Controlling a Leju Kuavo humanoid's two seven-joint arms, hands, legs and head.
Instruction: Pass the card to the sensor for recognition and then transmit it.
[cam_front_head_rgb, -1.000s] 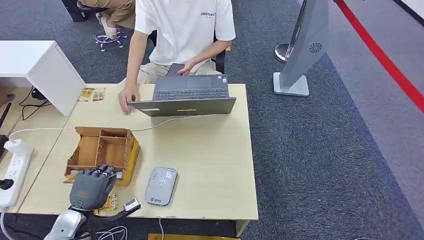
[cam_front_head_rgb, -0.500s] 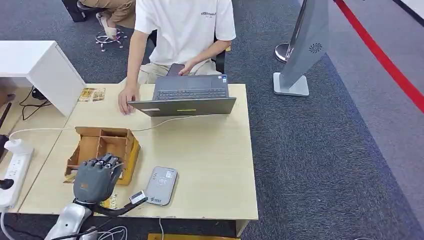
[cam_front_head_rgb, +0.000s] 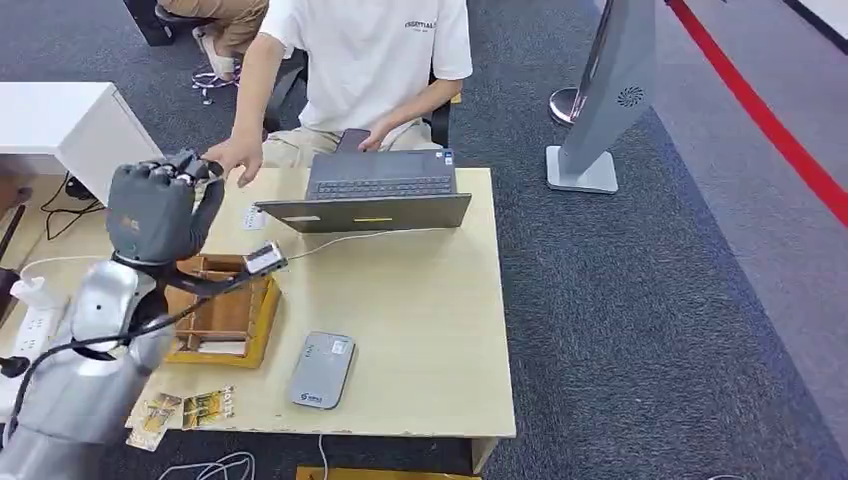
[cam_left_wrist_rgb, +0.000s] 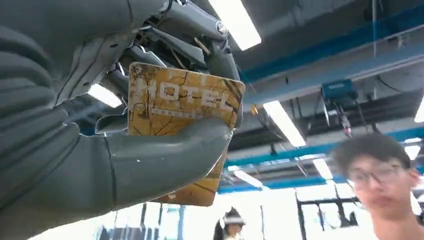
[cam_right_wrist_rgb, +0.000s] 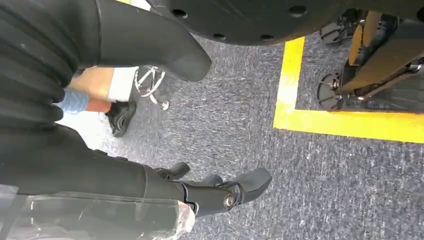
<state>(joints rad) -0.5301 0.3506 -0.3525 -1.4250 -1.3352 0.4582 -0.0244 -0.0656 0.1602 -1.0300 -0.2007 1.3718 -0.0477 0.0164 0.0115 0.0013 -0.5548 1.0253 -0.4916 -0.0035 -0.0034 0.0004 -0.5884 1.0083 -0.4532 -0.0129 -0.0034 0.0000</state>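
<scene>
One card (cam_left_wrist_rgb: 180, 112), a yellow one printed HOTEL, is clamped between the thumb and fingers of the left hand (cam_front_head_rgb: 160, 205), which is raised high over the left end of the desk (cam_front_head_rgb: 430, 330), above the wooden organizer box (cam_front_head_rgb: 222, 305). A person's hand (cam_front_head_rgb: 235, 155) reaches toward it from across the desk and is just beside the robot's fingers; from the head view I cannot tell whether it touches the card. The grey card reader (cam_front_head_rgb: 322, 370) lies flat near the desk's front edge, well apart from the raised hand. Judging by this, the handover step is in hand, with the card being offered to the seated person. The next move calls for holding the hand steady until the person has a firm pinch on the free edge, then loosening the thumb so the card slips out cleanly. The right hand (cam_right_wrist_rgb: 220, 192) hangs down over the carpet, its fingers loosely apart and holding nothing. Two more cards (cam_front_head_rgb: 185, 408) lie at the desk's front left corner.
</scene>
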